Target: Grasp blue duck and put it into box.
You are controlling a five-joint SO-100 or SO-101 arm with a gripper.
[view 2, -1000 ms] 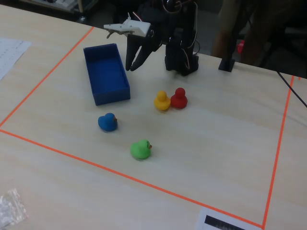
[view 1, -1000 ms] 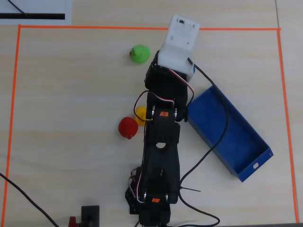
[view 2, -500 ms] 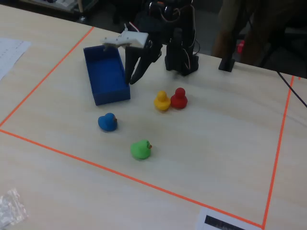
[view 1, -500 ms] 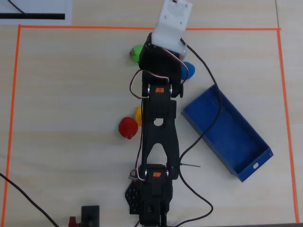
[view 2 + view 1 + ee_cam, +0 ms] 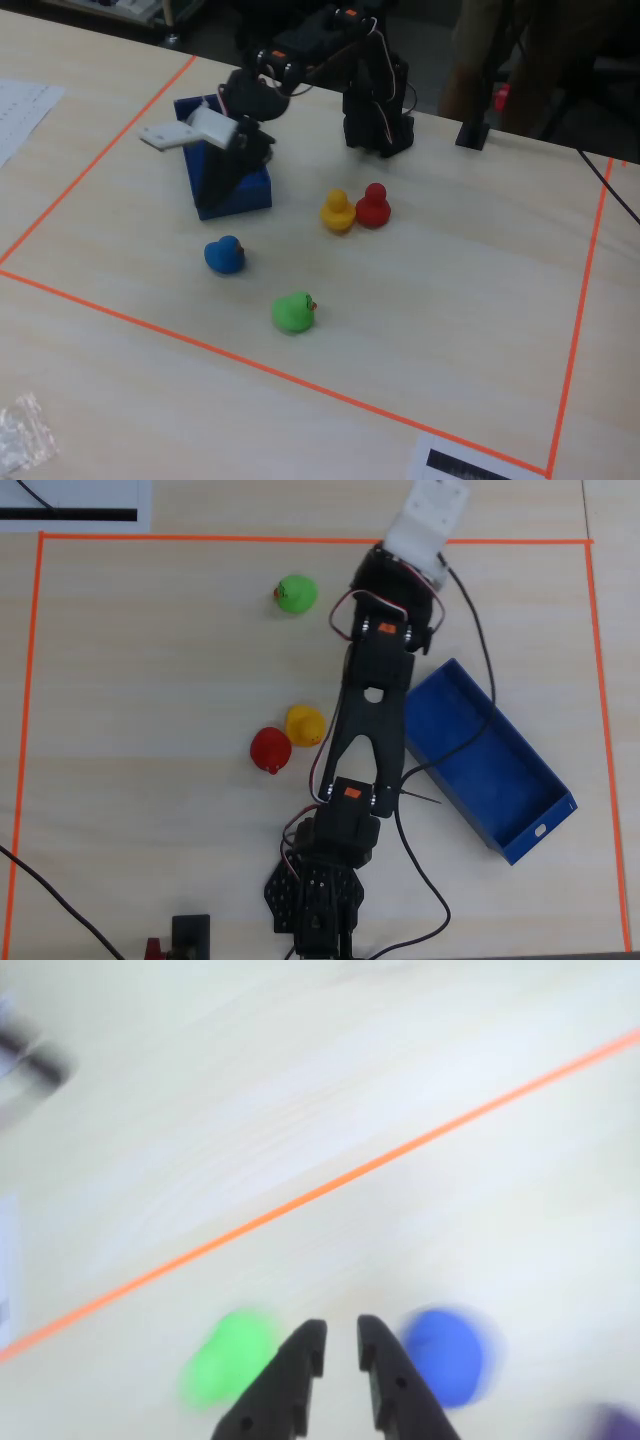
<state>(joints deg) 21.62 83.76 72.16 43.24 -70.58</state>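
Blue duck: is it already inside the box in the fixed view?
No, the blue duck sits on the table, in front of the box, apart from it.

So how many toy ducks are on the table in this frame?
4. In the fixed view, the blue duck lies near the box, the green duck nearer the camera, and the yellow duck and red duck sit together mid-table.

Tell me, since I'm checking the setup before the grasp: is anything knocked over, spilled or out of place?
Nothing stands out. The blue duck, green duck, yellow duck and red duck sit upright on the table, and the box lies flat and empty, angled inside the orange tape.
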